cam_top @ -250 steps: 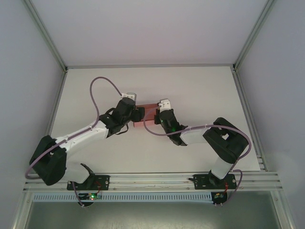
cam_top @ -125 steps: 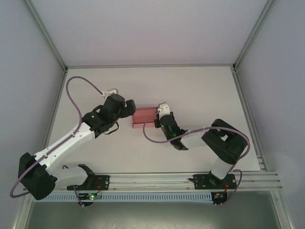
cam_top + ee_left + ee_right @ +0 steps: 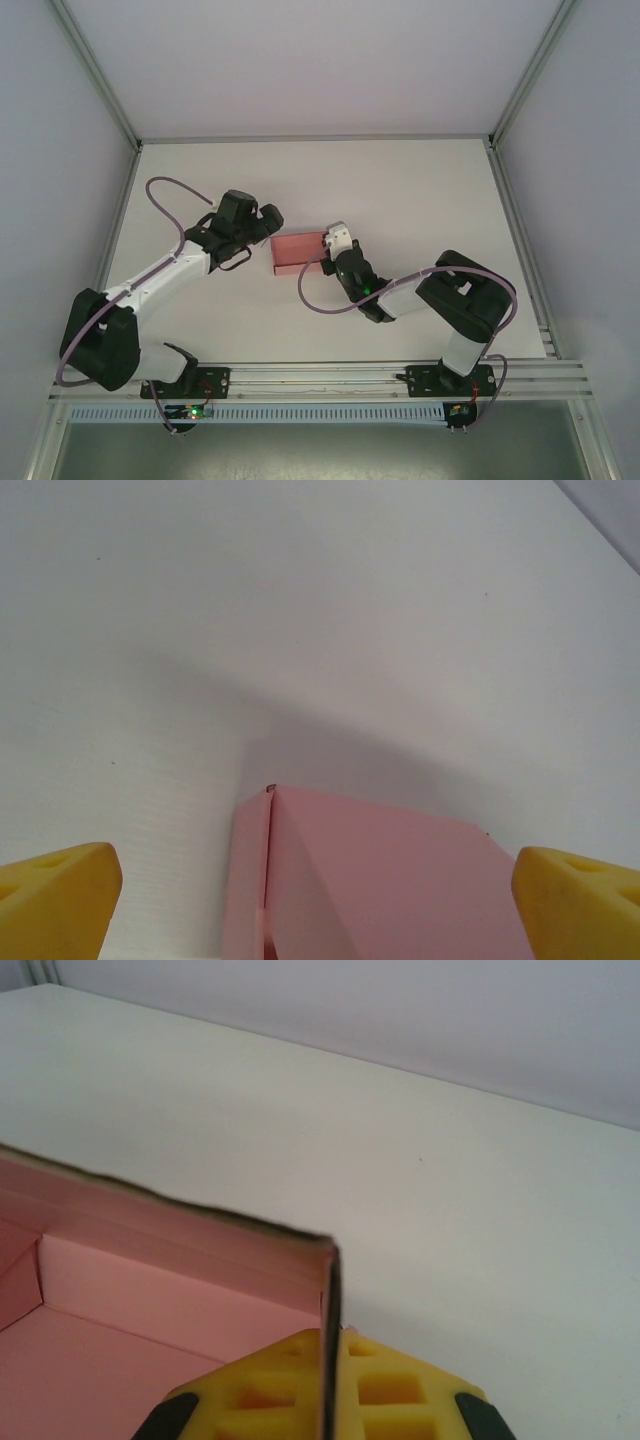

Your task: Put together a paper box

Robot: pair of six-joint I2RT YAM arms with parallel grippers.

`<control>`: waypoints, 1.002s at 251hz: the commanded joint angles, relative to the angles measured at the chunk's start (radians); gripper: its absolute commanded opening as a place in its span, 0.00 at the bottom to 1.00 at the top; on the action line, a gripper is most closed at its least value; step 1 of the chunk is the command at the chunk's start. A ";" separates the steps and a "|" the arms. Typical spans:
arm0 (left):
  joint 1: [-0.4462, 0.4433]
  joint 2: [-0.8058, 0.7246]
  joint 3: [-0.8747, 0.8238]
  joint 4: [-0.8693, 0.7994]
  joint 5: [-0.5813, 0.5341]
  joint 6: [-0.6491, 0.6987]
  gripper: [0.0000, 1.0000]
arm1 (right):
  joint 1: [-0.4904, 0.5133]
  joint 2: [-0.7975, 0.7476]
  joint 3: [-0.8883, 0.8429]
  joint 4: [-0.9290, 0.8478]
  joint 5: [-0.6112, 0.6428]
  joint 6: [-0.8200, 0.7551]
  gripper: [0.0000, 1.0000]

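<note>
I observe the right gripper (image 3: 328,1385) pinching the end wall of the paper box (image 3: 298,252), left gripper (image 3: 268,229) spread wide near the opposite end.

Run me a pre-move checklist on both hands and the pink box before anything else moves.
1. Right hand shut on the paper box wall: ok.
2. Left hand open, not touching the box: ok.
3. Box held above the table between both hands: ok.
4. Inner walls upright at the gripped corner: ok.
5. Every flap tucked in: cannot tell.
</note>
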 commanded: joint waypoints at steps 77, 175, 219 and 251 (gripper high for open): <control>0.025 0.134 -0.023 0.125 0.199 -0.043 1.00 | 0.033 0.052 -0.052 -0.045 -0.039 -0.034 0.00; 0.026 0.175 -0.098 0.181 0.224 -0.049 0.85 | 0.063 0.058 -0.066 -0.051 -0.008 -0.015 0.02; 0.025 0.206 -0.095 0.168 0.249 -0.018 0.72 | 0.080 0.038 -0.093 -0.045 -0.002 -0.043 0.06; 0.025 0.202 -0.111 0.167 0.244 -0.010 0.70 | 0.081 0.021 -0.115 -0.027 -0.008 -0.032 0.11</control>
